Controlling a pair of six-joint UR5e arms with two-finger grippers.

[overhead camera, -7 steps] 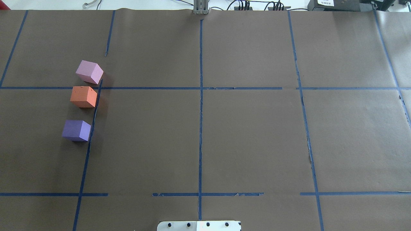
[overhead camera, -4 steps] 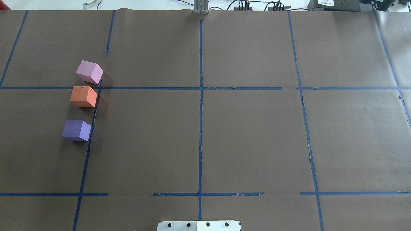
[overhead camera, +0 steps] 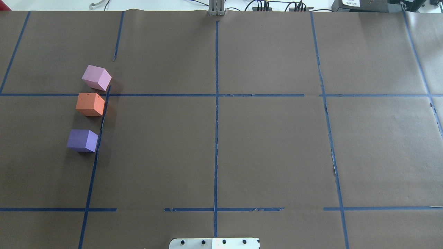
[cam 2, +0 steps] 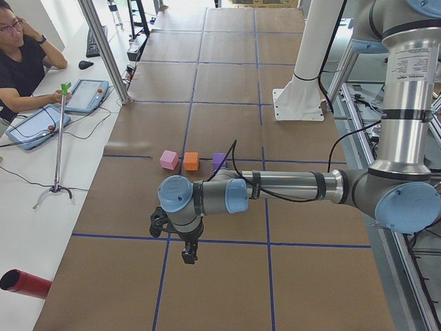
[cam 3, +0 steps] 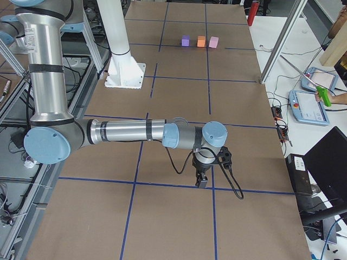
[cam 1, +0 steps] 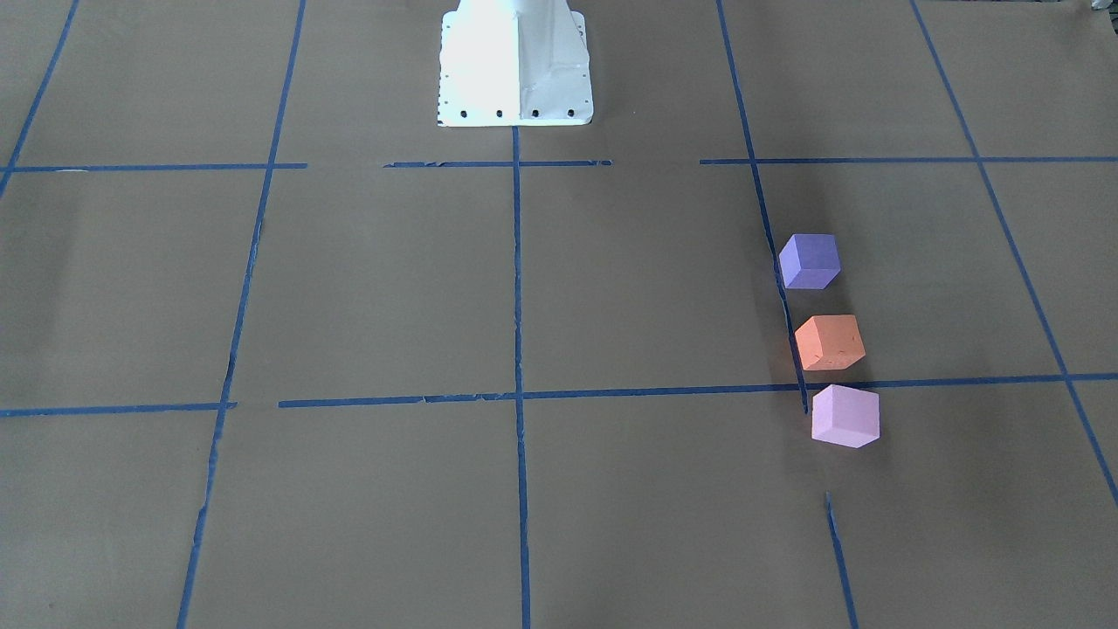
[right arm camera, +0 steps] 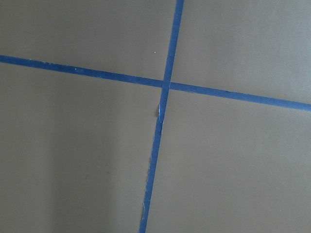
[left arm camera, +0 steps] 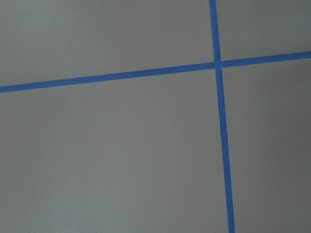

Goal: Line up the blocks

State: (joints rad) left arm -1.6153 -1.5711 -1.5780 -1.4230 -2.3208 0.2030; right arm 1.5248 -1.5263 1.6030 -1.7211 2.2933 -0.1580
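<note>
Three blocks stand in a near-straight row on the table's left side, apart from each other: the pale pink block (overhead camera: 97,77) farthest from the robot, the orange block (overhead camera: 90,104) in the middle, the blue-violet block (overhead camera: 82,140) nearest. They also show in the front-facing view: pink (cam 1: 845,416), orange (cam 1: 830,342), blue-violet (cam 1: 809,260). My left gripper (cam 2: 187,255) shows only in the exterior left view, pointing down, well away from the blocks. My right gripper (cam 3: 201,181) shows only in the exterior right view, far from them. I cannot tell whether either is open or shut.
Brown paper with a blue tape grid (overhead camera: 216,95) covers the table. The robot's white base (cam 1: 515,65) stands at the near middle edge. An operator (cam 2: 21,55) sits with tablets beside the far edge. Both wrist views show only paper and tape crossings.
</note>
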